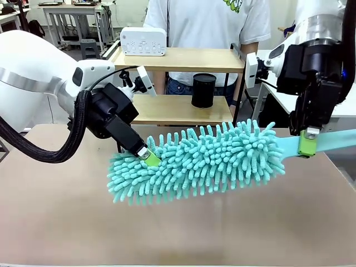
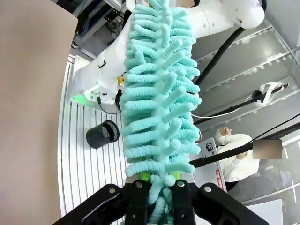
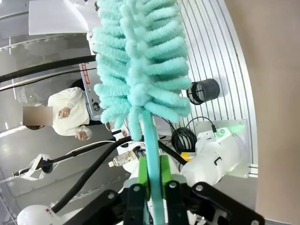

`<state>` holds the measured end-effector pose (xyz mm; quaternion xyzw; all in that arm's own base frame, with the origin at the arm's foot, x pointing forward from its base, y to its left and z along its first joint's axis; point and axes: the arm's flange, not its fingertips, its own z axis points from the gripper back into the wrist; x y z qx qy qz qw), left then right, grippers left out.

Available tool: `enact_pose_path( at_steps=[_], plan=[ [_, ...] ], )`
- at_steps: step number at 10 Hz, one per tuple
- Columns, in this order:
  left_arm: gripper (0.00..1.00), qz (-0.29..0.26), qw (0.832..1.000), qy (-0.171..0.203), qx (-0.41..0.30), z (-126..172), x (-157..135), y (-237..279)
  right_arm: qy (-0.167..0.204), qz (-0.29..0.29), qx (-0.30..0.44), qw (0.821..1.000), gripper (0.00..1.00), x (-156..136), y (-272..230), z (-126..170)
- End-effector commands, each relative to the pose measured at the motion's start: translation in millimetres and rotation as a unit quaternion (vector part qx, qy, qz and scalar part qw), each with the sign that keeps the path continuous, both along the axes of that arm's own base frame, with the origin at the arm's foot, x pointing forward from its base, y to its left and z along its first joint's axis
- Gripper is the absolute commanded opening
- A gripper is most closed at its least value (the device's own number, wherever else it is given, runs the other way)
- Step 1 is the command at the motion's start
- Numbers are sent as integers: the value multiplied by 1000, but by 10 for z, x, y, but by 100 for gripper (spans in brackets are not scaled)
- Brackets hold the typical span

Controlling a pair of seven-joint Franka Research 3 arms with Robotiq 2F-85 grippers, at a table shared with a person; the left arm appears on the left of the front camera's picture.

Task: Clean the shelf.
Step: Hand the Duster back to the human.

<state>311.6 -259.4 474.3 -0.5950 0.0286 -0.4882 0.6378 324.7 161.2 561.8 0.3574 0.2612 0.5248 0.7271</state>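
Observation:
The shelf (image 1: 178, 59) stands at the table's far side, two light wooden boards in a thin black frame. In front of it a fluffy teal duster (image 1: 200, 161) hangs level above the table. My left gripper (image 1: 149, 157) is shut on the duster's tip, its fingers sunk in the strands (image 2: 159, 93). My right gripper (image 1: 306, 146) is closed on the flat teal handle (image 3: 152, 154) at the other end, a green pad (image 3: 164, 171) on each side of it. Both grippers are above the shelf's lower board and on the near side of it.
A white device (image 1: 143, 41) sits on the shelf's top board, a black cup (image 1: 203, 90) on the lower one. A person in a white shirt (image 1: 206, 22) stands right behind the shelf. The brown table top (image 1: 178, 228) lies bare under the duster.

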Motion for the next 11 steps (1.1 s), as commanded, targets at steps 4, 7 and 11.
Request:
enact_pose_path(
  at_steps=[4, 7, 11],
  plan=[
    [0, -10, 1000, -21, 10, -16, -7, -17, -1, -10, -2, 1000, 100, 3, -76, 22],
    [0, -8, 1000, -25, 4, -6, -7, 81, -32, -107, 80, 990, 100, 34, -248, 41],
    [0, 2, 999, -32, -16, 78, -32, 451, -115, -571, 291, 759, 100, -49, -1484, -223]
  ],
)
